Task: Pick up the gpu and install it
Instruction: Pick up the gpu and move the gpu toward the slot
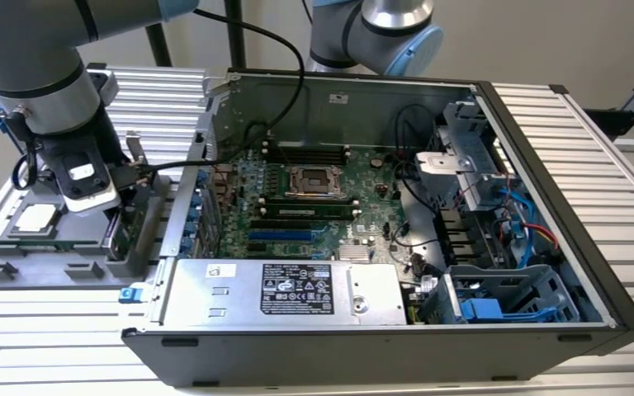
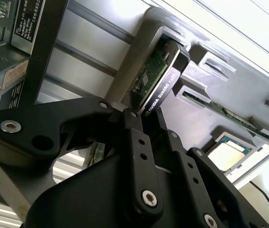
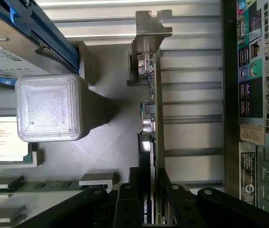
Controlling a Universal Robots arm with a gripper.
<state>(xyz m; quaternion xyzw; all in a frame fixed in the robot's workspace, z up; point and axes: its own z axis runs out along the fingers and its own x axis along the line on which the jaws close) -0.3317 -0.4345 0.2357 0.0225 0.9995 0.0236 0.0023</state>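
The gpu (image 1: 121, 233) stands on edge in a slot of the grey parts holder (image 1: 42, 266), at the exterior view's left beside the open computer case (image 1: 428, 91). In the first wrist view the gpu (image 3: 152, 111) shows edge-on, its silver bracket (image 3: 149, 28) at the far end. In the second wrist view its black shroud (image 2: 165, 80) faces me. My gripper (image 3: 149, 192) straddles the middle of the card, one black finger (image 3: 127, 202) pressed on each face, and looks shut on it. The gripper (image 2: 143, 116) also meets the card in the second wrist view.
The holder also carries a processor chip (image 3: 8, 137), a RAM stick (image 3: 39, 185) and a hard drive with blue rails (image 3: 25, 28). Inside the case lie the motherboard (image 1: 317, 206) and the power supply (image 1: 284, 289). A second arm (image 1: 389, 33) stands behind the case.
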